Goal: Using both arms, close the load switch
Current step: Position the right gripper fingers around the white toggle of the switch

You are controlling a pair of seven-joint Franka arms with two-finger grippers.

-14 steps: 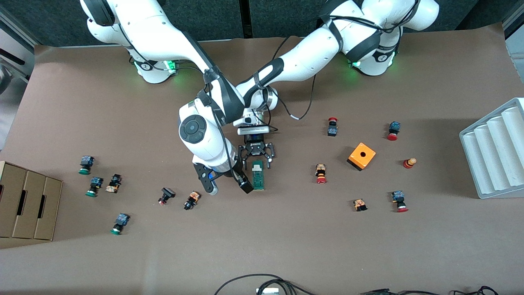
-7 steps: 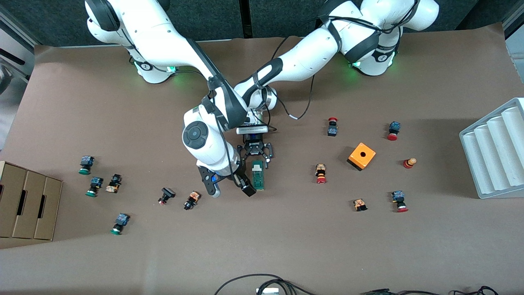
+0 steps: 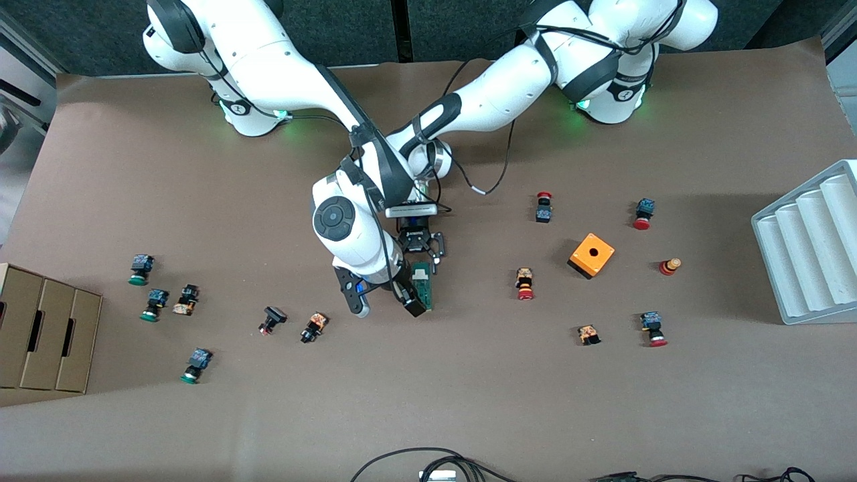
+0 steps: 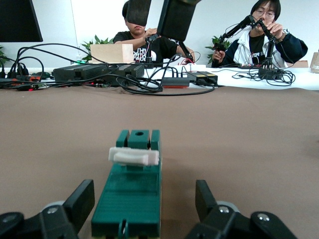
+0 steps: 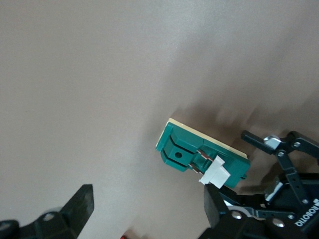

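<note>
Right wrist view: the load switch [image 5: 202,158] is lying flat on the brown table [image 5: 99,74], its white sliding piece [image 5: 216,176] sitting at one end. The right gripper [image 5: 144,211] is showing two spread black fingers [image 5: 79,205] near the switch, gripping nothing. The left gripper [image 5: 279,185] is sitting at the switch.

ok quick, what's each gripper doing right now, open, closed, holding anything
Left gripper: open, fingers either side of the load switch, not clamped.
Right gripper: open, over the load switch, holding nothing.
</note>
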